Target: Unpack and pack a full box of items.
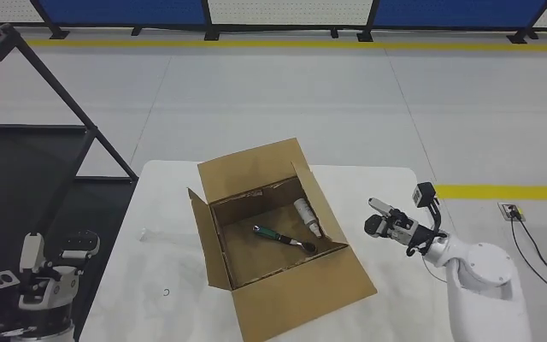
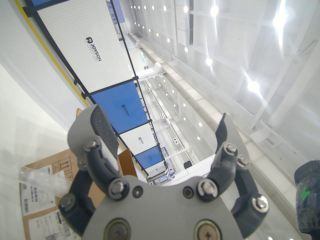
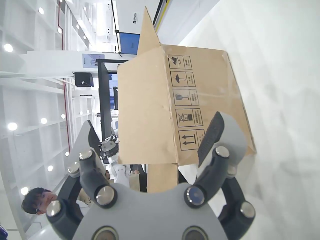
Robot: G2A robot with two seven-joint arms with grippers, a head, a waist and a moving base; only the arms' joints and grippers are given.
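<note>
box [image 1: 301, 289] of brown cardboard, one only, stands open in the middle of the white desk [image 1: 154, 256], its near flap folded out flat toward the robot's side. nearest of all, off the desk's near-left corner and well apart from the box, the left claw [image 2: 162, 116] points upward, its two fingers spread wide with nothing between them. the right claw [image 3: 153, 121] is at the desk's right side, near the box's right wall and aimed at it, also spread wide and holding nothing; that wall carries five printed handling marks in a column. the desk surface is pale and slightly creased, with one tiny dark bit toward its near-left part, too small to tell what it is. all four flaps of the box are open: one flat, one at each side, the far one folded outward, sloping slightly up. on the bottom of the box lie two things: one green-handled tool [image 1: 275, 233] near the middle, and one white bottle [image 1: 308, 215] on its side by the right wall, close to the tool's dark end; whether they touch i cannot tell. beyond the desk runs a pale grey floor [image 1: 282, 94], with one black frame [image 1: 89, 130] at left and one short yellow stripe [image 1: 496, 191] at right. farthest off, one long yellow line [image 1: 256, 43] runs before a row of blue and white panels [image 1: 128, 10].
</note>
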